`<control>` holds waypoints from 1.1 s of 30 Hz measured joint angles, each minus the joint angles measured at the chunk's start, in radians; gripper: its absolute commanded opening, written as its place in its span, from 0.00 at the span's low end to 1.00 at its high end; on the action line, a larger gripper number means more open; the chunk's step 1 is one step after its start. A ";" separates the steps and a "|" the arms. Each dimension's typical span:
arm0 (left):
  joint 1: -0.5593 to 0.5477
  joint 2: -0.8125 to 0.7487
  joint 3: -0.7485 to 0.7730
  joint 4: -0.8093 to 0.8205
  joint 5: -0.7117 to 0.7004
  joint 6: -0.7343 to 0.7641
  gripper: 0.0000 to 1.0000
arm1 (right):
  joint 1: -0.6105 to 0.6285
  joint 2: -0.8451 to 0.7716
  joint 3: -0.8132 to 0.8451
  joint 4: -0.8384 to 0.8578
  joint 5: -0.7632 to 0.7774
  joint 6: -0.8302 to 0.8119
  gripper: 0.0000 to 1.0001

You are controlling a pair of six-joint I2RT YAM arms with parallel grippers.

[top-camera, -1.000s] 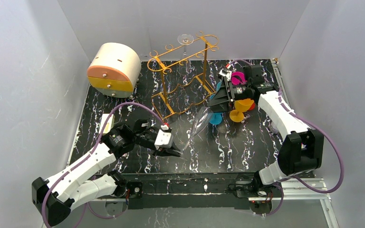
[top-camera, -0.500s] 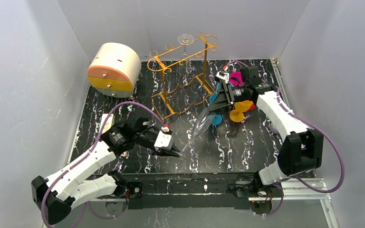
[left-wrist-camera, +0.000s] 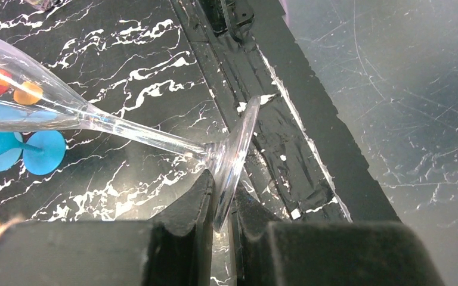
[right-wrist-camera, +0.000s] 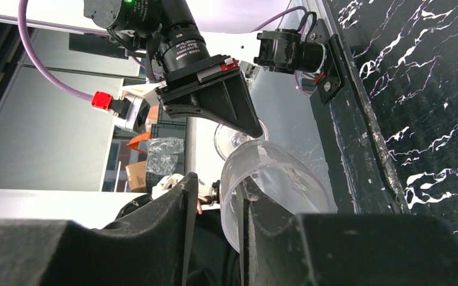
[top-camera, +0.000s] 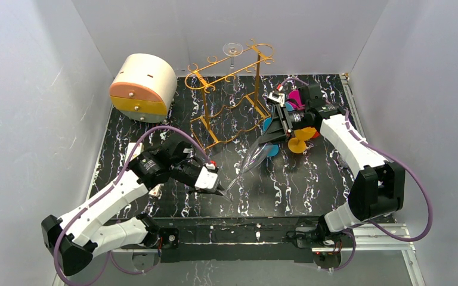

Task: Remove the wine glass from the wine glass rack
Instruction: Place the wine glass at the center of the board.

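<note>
A clear wine glass (top-camera: 249, 161) lies tilted above the marble table, off the golden wire wine glass rack (top-camera: 229, 98). My left gripper (top-camera: 219, 189) (left-wrist-camera: 223, 190) is shut on the edge of its round foot (left-wrist-camera: 238, 143); the stem (left-wrist-camera: 143, 134) runs away up-left. My right gripper (top-camera: 266, 142) (right-wrist-camera: 217, 179) straddles the bowl's rim (right-wrist-camera: 274, 173). One finger sits inside the bowl against the wall, the other stands outside with a gap, so the jaws are open. Another clear glass (top-camera: 233, 49) hangs at the rack's far end.
A round cream-and-orange drawer box (top-camera: 143, 86) stands at the back left. Cyan, orange and magenta plastic glasses (top-camera: 299, 136) cluster under the right arm, the cyan one (left-wrist-camera: 36, 152) showing beyond the stem. White walls close in three sides.
The right gripper's jaws have narrowed around the bowl's rim and slid a little further onto it. The left gripper kept its hold on the foot and shifted slightly.
</note>
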 measured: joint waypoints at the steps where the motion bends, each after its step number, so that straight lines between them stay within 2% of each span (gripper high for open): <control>1: 0.000 0.002 0.007 -0.012 -0.006 0.012 0.00 | 0.001 0.000 0.000 -0.004 0.001 -0.002 0.38; 6: -0.003 0.012 0.025 -0.062 -0.046 0.057 0.00 | 0.011 0.000 0.006 -0.056 0.030 -0.035 0.38; 19: -0.009 0.065 0.077 -0.161 -0.120 0.166 0.00 | 0.022 0.000 0.014 -0.097 0.067 -0.077 0.02; 31: -0.009 0.021 0.075 -0.143 -0.132 0.124 0.00 | 0.023 -0.006 0.018 -0.108 0.062 -0.072 0.01; 33: -0.009 0.021 0.075 -0.140 -0.128 0.114 0.09 | 0.023 -0.017 0.018 -0.114 0.063 -0.073 0.01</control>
